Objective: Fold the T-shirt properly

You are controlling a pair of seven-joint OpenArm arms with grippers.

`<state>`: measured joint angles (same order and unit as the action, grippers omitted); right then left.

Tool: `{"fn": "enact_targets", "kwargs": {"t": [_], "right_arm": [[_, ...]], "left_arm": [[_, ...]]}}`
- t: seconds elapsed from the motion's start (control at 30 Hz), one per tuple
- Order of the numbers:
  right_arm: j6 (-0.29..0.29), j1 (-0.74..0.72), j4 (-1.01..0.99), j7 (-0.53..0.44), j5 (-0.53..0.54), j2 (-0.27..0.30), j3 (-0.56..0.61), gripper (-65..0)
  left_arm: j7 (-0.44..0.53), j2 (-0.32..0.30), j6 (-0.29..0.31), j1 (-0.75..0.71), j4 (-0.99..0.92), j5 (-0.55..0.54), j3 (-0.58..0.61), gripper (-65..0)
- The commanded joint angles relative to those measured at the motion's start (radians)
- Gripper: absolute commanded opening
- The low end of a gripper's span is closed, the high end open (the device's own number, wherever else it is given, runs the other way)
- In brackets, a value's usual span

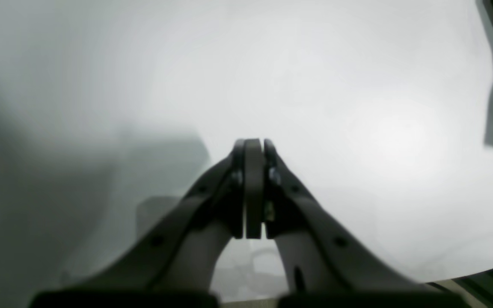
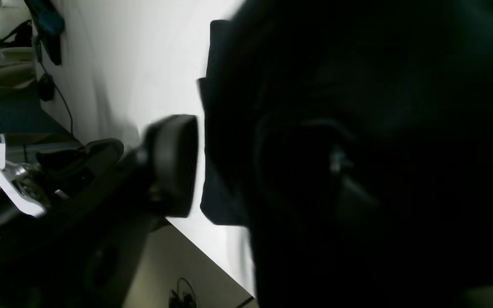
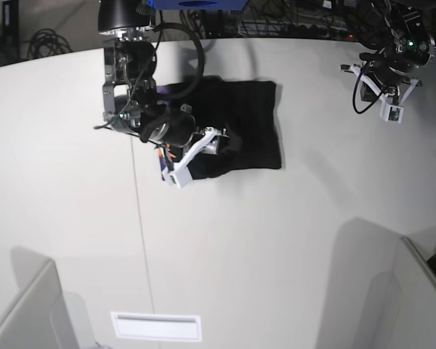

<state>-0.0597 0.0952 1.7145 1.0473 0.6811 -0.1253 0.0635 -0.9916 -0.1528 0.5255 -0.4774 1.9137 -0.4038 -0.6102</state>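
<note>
The T-shirt (image 3: 243,123) lies in a black folded bundle on the white counter (image 3: 276,240), directly under the right end effector (image 3: 229,142), which hangs over the bundle's near left part. In the right wrist view the T-shirt (image 2: 357,128) fills everything to one side of the visible finger pad (image 2: 173,164); the pad stands just clear of the cloth edge with bare counter (image 2: 144,55) showing between them, so the jaws are parted and hold nothing. The other pad is hidden by the dark cloth. The left end effector (image 1: 253,145) is well apart from the T-shirt, its pads pressed together with nothing between them, above bare counter (image 1: 357,85). From the base view it (image 3: 392,109) hangs near the counter's far edge.
</note>
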Motion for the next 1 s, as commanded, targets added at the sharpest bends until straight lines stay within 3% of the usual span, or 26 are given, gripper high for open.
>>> {"fn": "enact_targets", "kwargs": {"t": [0.0, 0.23, 0.4, 0.57, 0.77, 0.97], "right_arm": [[-0.002, -0.016, 0.020, -0.005, 0.024, -0.009, 0.002, -28.1], [0.004, -0.085, 0.008, -0.003, 0.019, -0.007, 0.224, -28.1], [0.097, -0.159, -0.054, -0.008, 0.025, -0.007, 0.398, -28.1], [0.103, -0.211, -0.037, -0.002, 0.081, -0.009, 0.531, -28.1], [0.209, -0.228, -0.038, -0.002, 0.131, -0.004, 0.551, -28.1], [0.211, -0.222, -0.055, -0.002, 0.133, -0.003, 0.553, -28.1]], "left_arm": [[0.013, -0.009, 0.008, -0.004, 0.016, -0.008, -0.006, -65.0], [0.013, -0.012, 0.008, -0.004, 0.016, -0.007, -0.006, -65.0], [0.013, -0.012, 0.008, -0.004, 0.014, -0.004, -0.041, -65.0], [0.013, -0.014, 0.009, -0.002, 0.014, -0.007, -0.110, -65.0], [0.013, -0.023, 0.038, -0.004, 0.014, -0.007, -0.115, -65.0], [0.013, -0.021, 0.038, -0.002, 0.014, -0.008, -0.115, -65.0]]}}
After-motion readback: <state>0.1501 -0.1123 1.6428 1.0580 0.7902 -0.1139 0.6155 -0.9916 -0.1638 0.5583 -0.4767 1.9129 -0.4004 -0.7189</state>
